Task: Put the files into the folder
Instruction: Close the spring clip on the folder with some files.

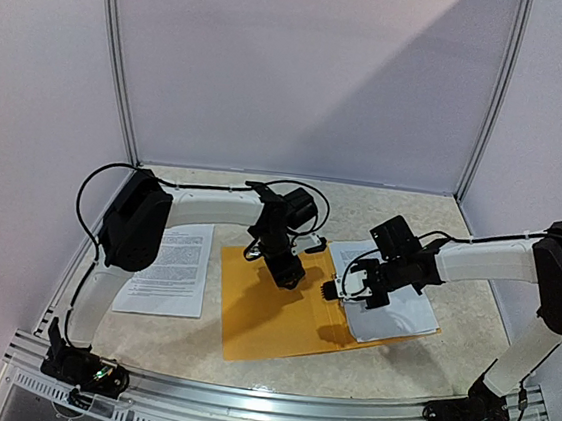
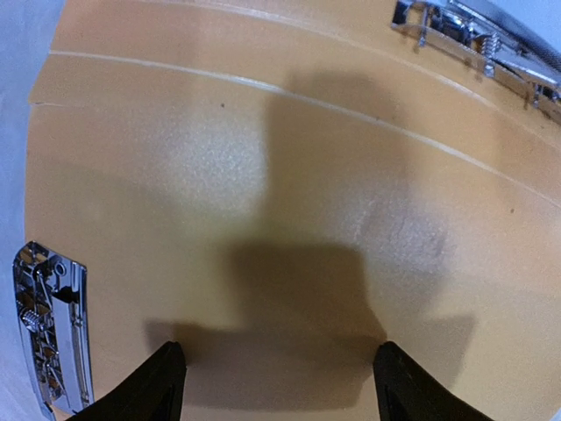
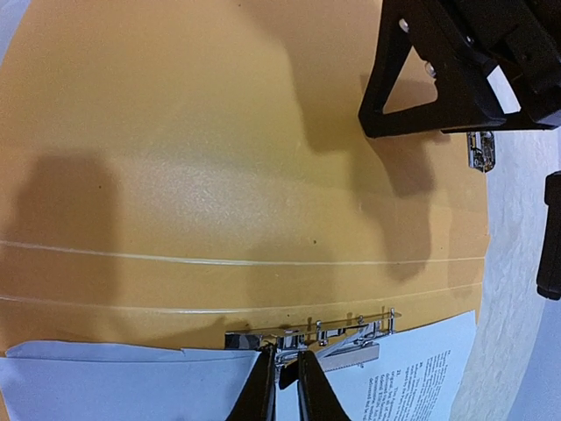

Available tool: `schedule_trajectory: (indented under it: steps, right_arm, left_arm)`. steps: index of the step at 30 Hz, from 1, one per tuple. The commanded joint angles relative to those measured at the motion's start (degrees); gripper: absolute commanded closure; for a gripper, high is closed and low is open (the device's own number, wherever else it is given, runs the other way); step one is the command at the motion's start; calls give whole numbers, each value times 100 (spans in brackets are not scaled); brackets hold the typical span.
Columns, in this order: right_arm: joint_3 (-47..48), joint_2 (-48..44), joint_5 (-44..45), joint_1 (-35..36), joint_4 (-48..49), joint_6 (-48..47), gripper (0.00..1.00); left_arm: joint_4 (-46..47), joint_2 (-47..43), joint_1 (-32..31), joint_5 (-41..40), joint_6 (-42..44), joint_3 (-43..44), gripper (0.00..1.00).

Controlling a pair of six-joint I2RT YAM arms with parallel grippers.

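- Writing: the files [image 3: 131,381] carry lines of small black print, seen near their corner in the right wrist view, too small to read. No brand or label can be read anywhere.
- The folder [image 1: 269,320] lies open and flat on the speckled bench [image 1: 375,366], its orange-yellow inside facing up, with two pale crease lines along its spine.
- The files lie on the folder's right half [image 1: 396,308], their inner edge just beside the long metal clip [image 3: 307,338] at the spine.
- A loose sheet [image 1: 167,267] of printed paper lies on the bench left of the folder, apart from it.
- A small chrome clasp [image 2: 48,324] sits at the edge of the folder's left half.
- Left gripper [image 1: 289,277]: it hangs over the folder's left half, throwing a shadow on it. Its jaws are released, spread wide, with bare folder between the fingertips [image 2: 166,386].
- Right gripper [image 3: 280,368]: it reaches over the files towards the folder's spine. Its jaws are clenched almost together with their tips at the long metal clip. I cannot tell whether they pinch part of it.
- The left arm's black wrist stands above the folder's middle and hides part of it from the top camera.
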Motion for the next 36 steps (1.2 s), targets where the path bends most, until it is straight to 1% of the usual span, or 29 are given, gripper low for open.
schedule_trajectory:
  steps: [1, 8, 17, 22, 26, 32, 36]
  right_arm:
    - [-220, 244, 211, 66, -568, -10, 90]
    - [-229, 455, 408, 107, -649, -42, 92]
    - [-319, 528, 704, 110, -751, -57, 92]
    - [-302, 559, 879, 108, -857, -85, 93]
    - [-311, 598, 851, 115, -905, -80, 94]
    - [-307, 743, 1013, 117, -832, -56, 95]
    - [-133, 662, 1033, 123, -832, 147, 96]
  left_arm:
    - [-119, 591, -100, 59, -35, -539, 24]
    - [55, 573, -100, 154, -100, -845, 24]
    - [167, 568, -100, 57, -43, -1015, 25]
    - [171, 583, -100, 53, -34, -1065, 25]
    - [190, 611, -100, 58, -31, -1083, 25]
    - [186, 642, -100, 82, -32, -1078, 25]
    - [191, 678, -100, 83, -33, -1083, 24]
